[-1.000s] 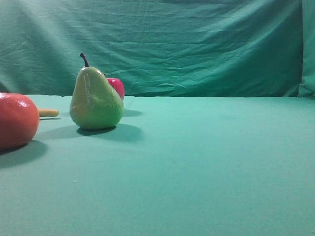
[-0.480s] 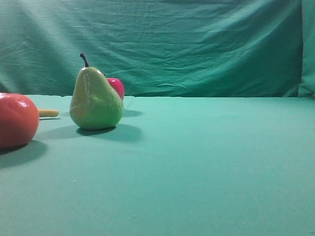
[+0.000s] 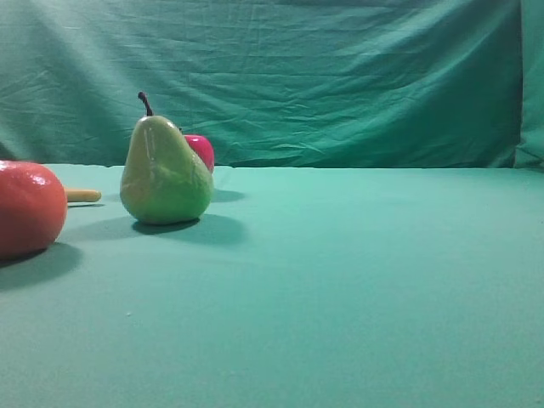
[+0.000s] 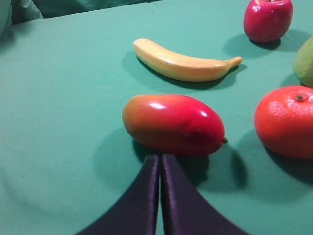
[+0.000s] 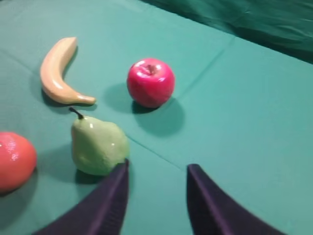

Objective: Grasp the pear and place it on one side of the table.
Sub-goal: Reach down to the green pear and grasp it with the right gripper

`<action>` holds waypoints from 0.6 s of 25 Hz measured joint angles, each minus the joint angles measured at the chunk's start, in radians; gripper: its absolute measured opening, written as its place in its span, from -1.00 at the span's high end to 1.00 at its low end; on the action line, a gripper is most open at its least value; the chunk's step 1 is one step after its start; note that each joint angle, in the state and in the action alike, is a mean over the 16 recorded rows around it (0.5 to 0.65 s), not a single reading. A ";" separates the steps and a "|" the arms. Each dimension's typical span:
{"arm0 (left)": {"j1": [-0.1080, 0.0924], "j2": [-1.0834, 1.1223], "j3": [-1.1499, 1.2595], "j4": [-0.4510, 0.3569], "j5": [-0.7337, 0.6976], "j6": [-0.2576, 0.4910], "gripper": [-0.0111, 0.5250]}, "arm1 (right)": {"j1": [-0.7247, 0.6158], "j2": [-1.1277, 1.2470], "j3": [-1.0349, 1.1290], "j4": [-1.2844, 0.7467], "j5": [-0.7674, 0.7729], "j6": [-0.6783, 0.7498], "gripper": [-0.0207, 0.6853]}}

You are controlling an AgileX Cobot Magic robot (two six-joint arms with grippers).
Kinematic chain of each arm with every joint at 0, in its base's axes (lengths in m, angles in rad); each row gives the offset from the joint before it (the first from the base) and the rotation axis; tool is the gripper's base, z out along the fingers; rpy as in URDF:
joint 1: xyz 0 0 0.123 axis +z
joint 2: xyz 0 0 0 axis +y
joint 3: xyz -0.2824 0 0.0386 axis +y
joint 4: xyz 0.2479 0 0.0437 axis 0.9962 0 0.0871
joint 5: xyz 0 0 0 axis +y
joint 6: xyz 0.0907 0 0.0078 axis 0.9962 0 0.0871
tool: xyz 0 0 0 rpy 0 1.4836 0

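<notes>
Approach step: right gripper (image 5: 156, 169) jaws spread, empty, just beside the pear (image 5: 99, 144). Left gripper (image 4: 160, 161) jaws pressed together. Next: straddle pear, pinch.

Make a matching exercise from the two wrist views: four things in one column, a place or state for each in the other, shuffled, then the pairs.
Column one:
1. pear
2. banana
3. mango
4. left gripper

Column two:
A. lying just ahead of the left gripper's closed tips
B. stands upright, beside the right gripper's left fingertip
C. jaws pressed together, holding nothing
D. lies beyond the mango, its tip toward the red apple

Pairs: 1-B, 2-D, 3-A, 4-C
</notes>
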 joint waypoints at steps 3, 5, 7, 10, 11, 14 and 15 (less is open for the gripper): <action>0.000 0.000 0.000 0.000 0.000 0.000 0.96 | 0.053 0.119 -0.083 0.000 0.005 -0.005 -0.29; 0.000 0.000 0.000 0.000 0.000 0.000 0.96 | 0.080 0.191 -0.135 0.001 0.013 -0.007 -0.51; 0.000 0.000 0.000 0.000 0.000 0.000 0.96 | 0.101 0.257 -0.183 0.001 0.021 -0.009 -0.69; 0.000 0.000 0.000 0.000 0.000 0.000 0.96 | 0.121 0.347 -0.248 0.001 0.032 -0.010 -0.88; 0.000 0.000 0.000 0.000 0.000 0.000 0.96 | 0.126 0.375 -0.268 0.001 0.036 -0.011 -0.91; 0.000 0.000 0.000 0.000 0.000 0.000 0.96 | 0.135 0.454 -0.323 0.001 0.045 -0.012 -0.94; 0.000 0.000 0.000 0.000 0.000 0.000 0.96 | 0.137 0.479 -0.340 0.001 0.048 -0.012 -0.95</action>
